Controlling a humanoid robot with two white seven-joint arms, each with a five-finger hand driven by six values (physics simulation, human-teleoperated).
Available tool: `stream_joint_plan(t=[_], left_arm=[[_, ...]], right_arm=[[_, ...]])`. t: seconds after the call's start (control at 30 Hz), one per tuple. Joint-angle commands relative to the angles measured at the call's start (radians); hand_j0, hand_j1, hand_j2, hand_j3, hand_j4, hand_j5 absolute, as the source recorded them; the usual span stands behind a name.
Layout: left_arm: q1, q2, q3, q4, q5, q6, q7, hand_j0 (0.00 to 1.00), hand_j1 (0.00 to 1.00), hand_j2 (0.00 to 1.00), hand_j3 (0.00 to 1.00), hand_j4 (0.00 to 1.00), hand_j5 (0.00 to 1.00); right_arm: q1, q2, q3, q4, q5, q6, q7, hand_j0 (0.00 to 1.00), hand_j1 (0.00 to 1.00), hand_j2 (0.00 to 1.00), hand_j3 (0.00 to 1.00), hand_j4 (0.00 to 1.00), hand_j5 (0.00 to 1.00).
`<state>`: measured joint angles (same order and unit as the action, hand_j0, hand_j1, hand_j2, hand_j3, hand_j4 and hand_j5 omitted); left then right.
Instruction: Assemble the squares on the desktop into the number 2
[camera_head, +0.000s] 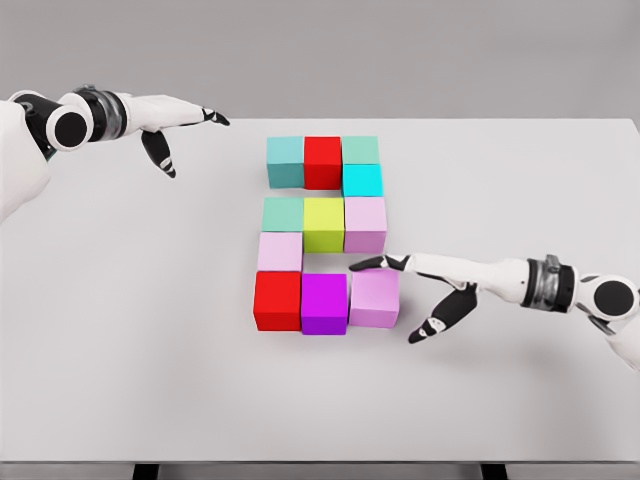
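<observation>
Nearest the camera, a bottom row of three cubes is seen: a red cube (277, 300), a magenta cube (324, 304) and a lilac cube (375, 297), the last sitting slightly askew and a touch higher than its neighbours. Above the red one a pale pink cube (279, 251) forms the left link; a middle row of a green cube (283, 213), a yellow cube (324, 224) and a pink cube (365, 224) follows, then a cyan cube (362, 180) as the right link, and a top row of a teal cube (285, 161), a second red cube (323, 162) and a mint cube (360, 149). The figure 2 is judged all but complete, in the middle of the white table (120, 350). The right hand (425, 290) is held open beside the lilac cube, fingers extended and spread, with one dark fingertip at or just above the cube's upper left edge; nothing is grasped. The step in hand appears to be the squaring of this last cube. It would best be done by a gentle flat push leftward and toward the camera, so that the cube is seated flush against the magenta one without the row being shoved. The left hand (170, 125) is held open and empty, well apart at the far left.
</observation>
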<state>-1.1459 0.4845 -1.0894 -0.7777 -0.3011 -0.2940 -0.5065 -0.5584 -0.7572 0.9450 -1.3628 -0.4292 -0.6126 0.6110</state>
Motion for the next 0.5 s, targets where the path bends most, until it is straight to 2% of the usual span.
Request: stream_joint_plan(t=[0.0, 0.33, 0.47], left_arm=[[0.0, 0.0, 0.002, 0.0, 0.002, 0.001, 0.003, 1.0, 1.0, 1.0, 1.0, 1.0, 1.0], [0.002, 0.0, 0.002, 0.0, 0.0, 0.001, 0.005, 1.0, 1.0, 1.0, 1.0, 1.0, 1.0], [0.002, 0.0, 0.002, 0.0, 0.002, 0.001, 0.005, 1.0, 1.0, 1.0, 1.0, 1.0, 1.0]], right_arm=[[0.0, -0.001, 0.005, -0.009, -0.006, 0.002, 0.0, 1.0, 1.0, 1.0, 1.0, 1.0, 1.0], [0.0, 0.001, 0.005, -0.024, -0.006, 0.002, 0.0, 1.0, 1.0, 1.0, 1.0, 1.0, 1.0], [-0.021, 0.006, -0.009, -0.005, -0.011, 0.002, 0.0, 1.0, 1.0, 1.0, 1.0, 1.0, 1.0]])
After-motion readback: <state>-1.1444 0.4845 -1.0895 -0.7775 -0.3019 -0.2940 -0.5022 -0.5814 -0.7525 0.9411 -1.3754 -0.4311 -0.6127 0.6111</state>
